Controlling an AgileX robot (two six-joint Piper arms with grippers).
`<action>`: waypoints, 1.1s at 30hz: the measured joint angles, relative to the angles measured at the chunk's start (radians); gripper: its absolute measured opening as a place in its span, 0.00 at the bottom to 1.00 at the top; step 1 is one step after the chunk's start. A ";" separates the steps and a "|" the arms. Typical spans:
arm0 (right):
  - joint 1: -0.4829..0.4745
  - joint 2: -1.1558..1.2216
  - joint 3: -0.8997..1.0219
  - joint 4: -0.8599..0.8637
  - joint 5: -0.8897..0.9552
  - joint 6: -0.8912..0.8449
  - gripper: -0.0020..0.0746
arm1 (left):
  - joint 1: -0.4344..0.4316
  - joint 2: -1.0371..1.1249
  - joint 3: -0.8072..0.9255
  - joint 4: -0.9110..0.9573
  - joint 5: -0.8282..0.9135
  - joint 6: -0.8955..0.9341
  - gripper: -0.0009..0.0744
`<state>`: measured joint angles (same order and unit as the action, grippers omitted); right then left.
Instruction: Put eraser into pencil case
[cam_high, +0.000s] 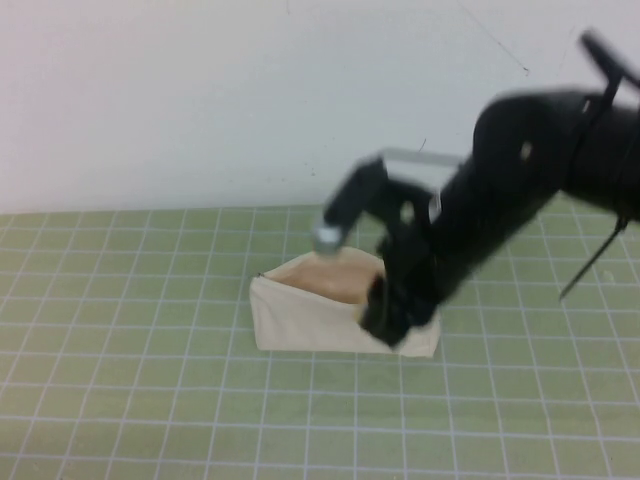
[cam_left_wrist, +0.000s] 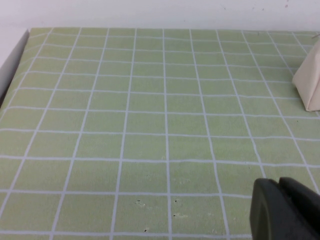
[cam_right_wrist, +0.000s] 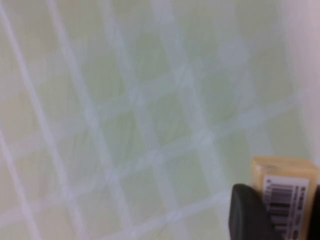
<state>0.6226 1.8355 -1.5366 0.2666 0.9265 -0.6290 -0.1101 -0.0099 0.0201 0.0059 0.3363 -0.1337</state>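
While the left hand (cam_left_wrist: 285, 210) sits low over bare green grid at the left side, well apart from the work, its fingers are closed together; only a dark corner of it shows, and it looks parked out of the way. Near the middle of the table (cam_high: 150, 380) the case (cam_high: 310, 320) stands with its mouth gaping upward, peach lining showing, which leaves a ready opening to drop something in. Over its right end hangs the right hand (cam_high: 395, 320), reaching down from the right arm so the load sits by that opening. Its fingers (cam_right_wrist: 247, 215) are clamped on the eraser (cam_right_wrist: 282, 192), barcode label facing the wrist camera. By my reckoning the eraser is not yet released, and the drop into the mouth comes next.
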 joint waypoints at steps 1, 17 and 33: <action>0.000 -0.002 -0.038 0.000 0.000 0.000 0.30 | 0.000 0.000 0.000 0.000 0.000 0.000 0.01; 0.000 0.200 -0.313 -0.158 0.050 0.118 0.62 | 0.000 0.000 0.000 0.000 0.000 0.000 0.01; 0.000 -0.037 -0.492 -0.447 0.288 0.133 0.04 | 0.000 0.000 0.000 0.000 0.000 0.000 0.01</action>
<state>0.6226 1.7985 -2.0285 -0.1804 1.2145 -0.4960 -0.1101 -0.0099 0.0201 0.0059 0.3363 -0.1337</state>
